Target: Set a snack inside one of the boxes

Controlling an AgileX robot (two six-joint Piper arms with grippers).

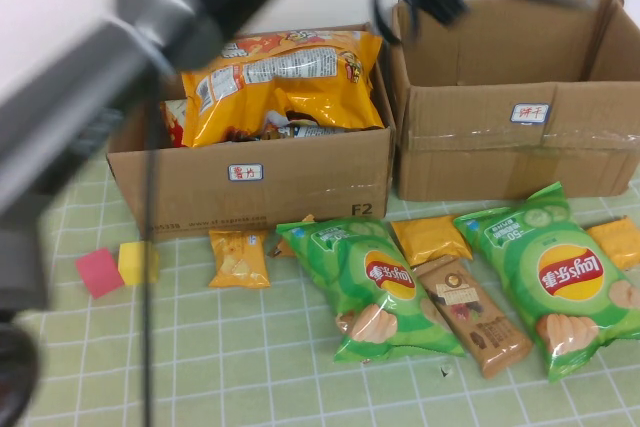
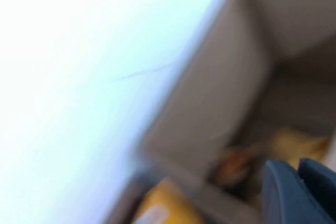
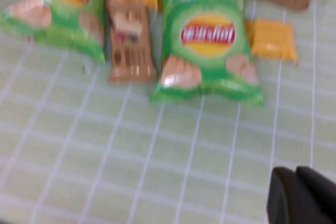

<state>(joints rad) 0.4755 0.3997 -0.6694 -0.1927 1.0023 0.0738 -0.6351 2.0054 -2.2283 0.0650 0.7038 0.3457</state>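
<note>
Orange, glossy chip bag [image 1: 285, 82] lies atop the left box [image 1: 250, 182]. 2 boxes, 2 green bags [image 1: 375, 287], 1 brown bar [image 1: 472, 315] nearer. Left gripper [image 2: 299, 192] over the left box, right gripper [image 3: 302, 198] above the mat: grip unclear.

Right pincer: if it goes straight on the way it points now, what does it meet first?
Probably the green chip bag, which lies ahead of the right pincer across bare green mat. Depth is unclear, so it might reach the mat first.
</note>
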